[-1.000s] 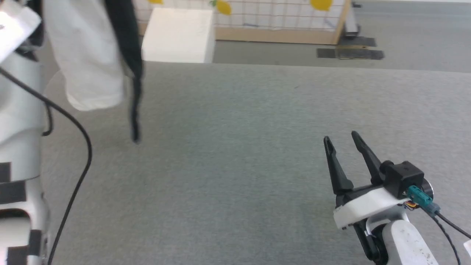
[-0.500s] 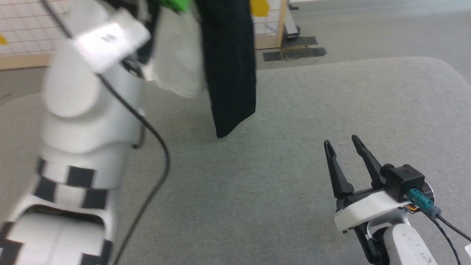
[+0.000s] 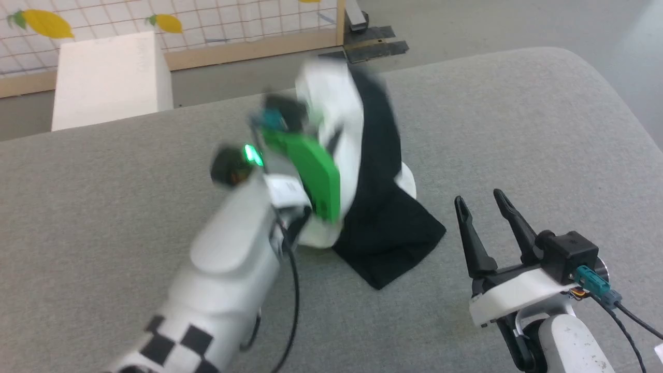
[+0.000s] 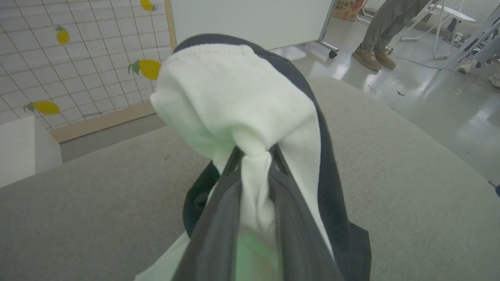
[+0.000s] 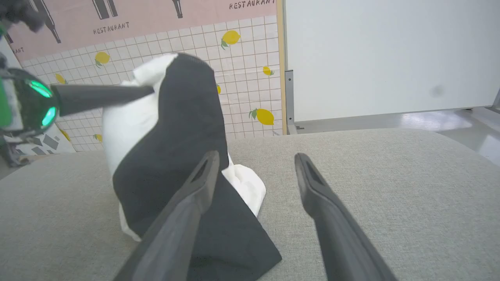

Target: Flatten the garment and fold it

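Observation:
The garment [image 3: 383, 228] is white with black parts and hangs bunched from my left gripper [image 4: 254, 151], which is shut on a pinch of its white cloth. Its lower black end lies crumpled on the grey table [image 3: 518, 129], near the middle. In the right wrist view the garment [image 5: 175, 128] stands as a draped heap just left of my fingers, with the left gripper's finger [image 5: 101, 95] reaching into its top. My right gripper [image 3: 479, 197] stands open and empty at the lower right, a short way right of the cloth. No chest print shows.
The table's rounded edge curves at the right and far side. A white box [image 3: 109, 77] and a lattice panel with lemon shapes [image 3: 207, 26] stand behind the table. A person's legs [image 4: 375, 35] are on the shiny floor beyond.
The head camera has swung. My left arm has come down and right with the garment, which hung in the air and now touches the table. The right gripper keeps its place.

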